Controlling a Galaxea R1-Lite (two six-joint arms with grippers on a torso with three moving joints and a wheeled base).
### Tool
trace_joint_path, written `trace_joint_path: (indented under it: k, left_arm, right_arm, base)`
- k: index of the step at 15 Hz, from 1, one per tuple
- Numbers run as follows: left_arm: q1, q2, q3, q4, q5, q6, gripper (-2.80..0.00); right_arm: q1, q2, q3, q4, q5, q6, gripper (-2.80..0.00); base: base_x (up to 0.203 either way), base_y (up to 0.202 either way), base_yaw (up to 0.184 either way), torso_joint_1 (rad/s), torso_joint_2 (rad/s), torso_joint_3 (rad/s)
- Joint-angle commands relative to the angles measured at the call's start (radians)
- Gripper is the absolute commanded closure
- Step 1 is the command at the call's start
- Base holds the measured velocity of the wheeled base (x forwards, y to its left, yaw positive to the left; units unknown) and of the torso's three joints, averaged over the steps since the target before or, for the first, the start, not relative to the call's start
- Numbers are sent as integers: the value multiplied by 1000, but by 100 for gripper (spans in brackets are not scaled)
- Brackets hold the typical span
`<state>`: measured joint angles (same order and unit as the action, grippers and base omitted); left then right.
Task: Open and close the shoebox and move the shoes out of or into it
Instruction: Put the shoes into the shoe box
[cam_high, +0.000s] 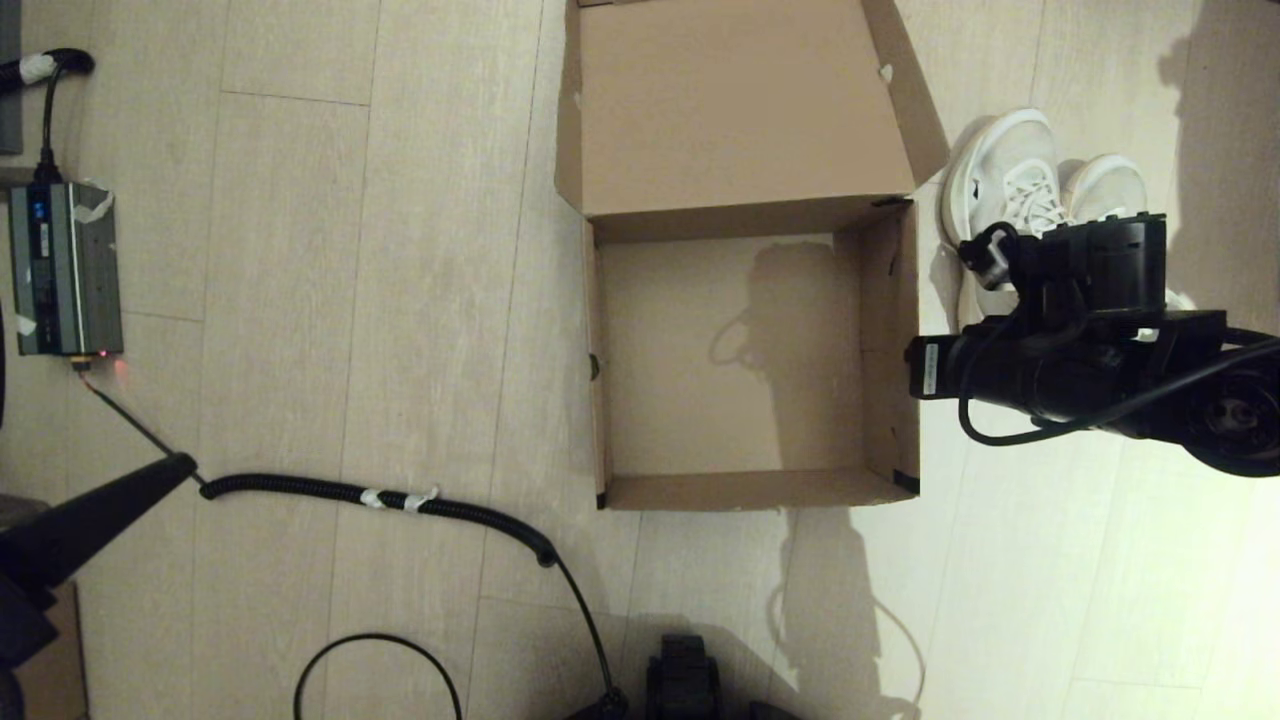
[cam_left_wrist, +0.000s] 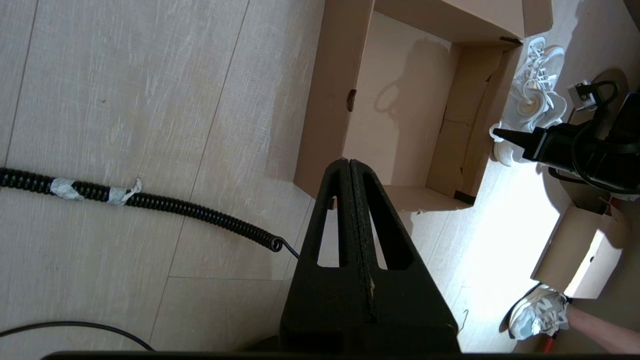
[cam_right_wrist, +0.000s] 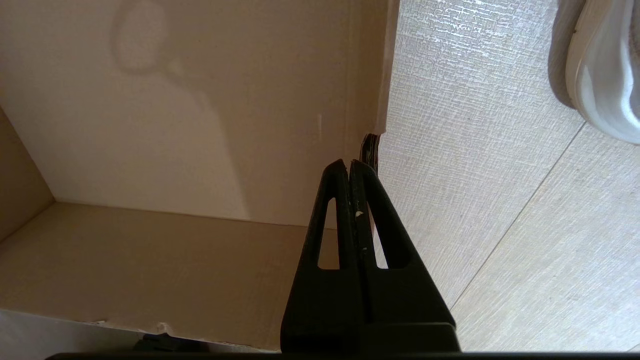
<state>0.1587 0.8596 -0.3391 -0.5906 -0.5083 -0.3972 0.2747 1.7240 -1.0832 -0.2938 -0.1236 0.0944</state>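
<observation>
- Shoebox (cam_high: 740, 360) lies open and empty; shoes (cam_high: 1040, 190) sit on the floor just beside its right wall.
- Right gripper (cam_right_wrist: 348, 165), fingers pressed together, hovers near that wall; it should spread them before reaching for a shoe.
- Left gripper (cam_left_wrist: 348, 162), fingers also pressed together, is parked well left.

Pale wood-plank floor (cam_high: 300, 250) carrying everything.
The open shoebox (cam_high: 880, 350) is sitting mid-floor, the shoes (cam_high: 1010, 180) lying just beside its right wall; a coiled black cable (cam_high: 400, 497) and a grey power unit (cam_high: 62, 268) are lying well apart, leftward.
</observation>
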Motion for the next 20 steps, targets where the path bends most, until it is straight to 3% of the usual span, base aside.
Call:
trace_joint_path:
  k: [1, 20]
  left_arm:
    - [1, 3, 2, -4, -3, -3, 0]
    - [1, -2, 14, -5, -3, -3, 0]
  right_arm:
    - [0, 2, 0, -2, -1, -4, 0]
    - [-20, -1, 41, -2, -2, -15, 0]
  base:
    - [0, 0, 0, 0, 0, 0]
    - [0, 0, 0, 0, 0, 0]
